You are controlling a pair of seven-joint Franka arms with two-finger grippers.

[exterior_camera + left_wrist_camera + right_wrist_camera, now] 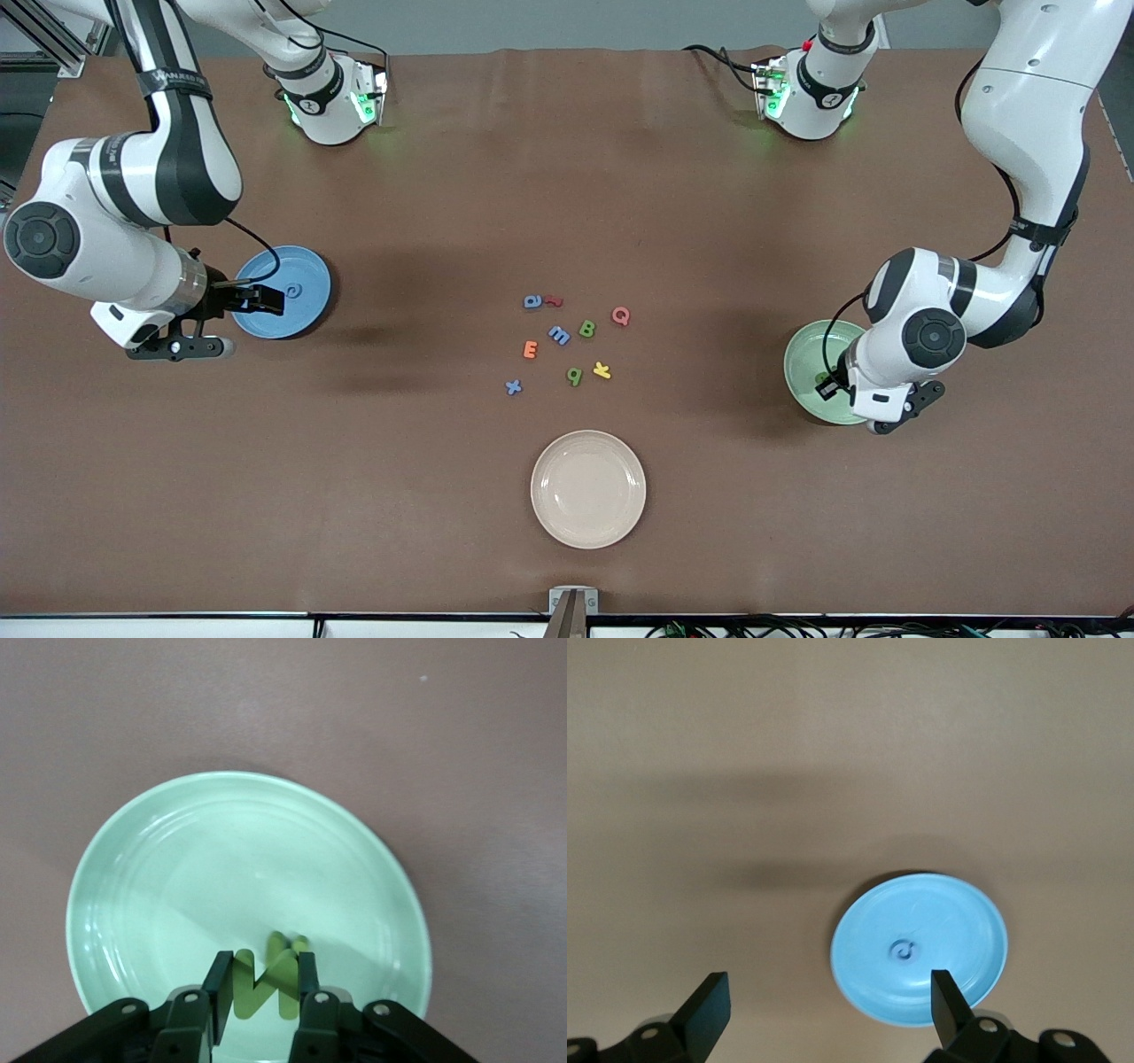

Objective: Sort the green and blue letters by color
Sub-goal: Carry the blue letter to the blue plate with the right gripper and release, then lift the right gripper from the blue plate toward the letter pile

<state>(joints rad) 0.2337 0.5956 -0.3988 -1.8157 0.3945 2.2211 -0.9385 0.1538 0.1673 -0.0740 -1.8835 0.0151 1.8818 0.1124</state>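
A: Which step is this?
B: Delivery. The right gripper (pixel 824 1005), fingers wide and empty, hovers by the blue plate (pixel 312 301), one blue letter (pixel 901 950) in it. The left gripper (pixel 258 985) pinches a green letter (pixel 263 977) over the green plate (pixel 133 859); releasing seems next.
A: Still loose?
B: Between the plates: three blue, two green, four other colours.

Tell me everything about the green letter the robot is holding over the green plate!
The green letter is a small, chunky zigzag piece, olive-green and matte, like foam. Its shape looks like an N or Z, though which one is hard to tell. The left gripper pinches it between two black fingers, one on each side. It is over the pale-green plate, near the plate's middle. Whether it touches the plate cannot be told.
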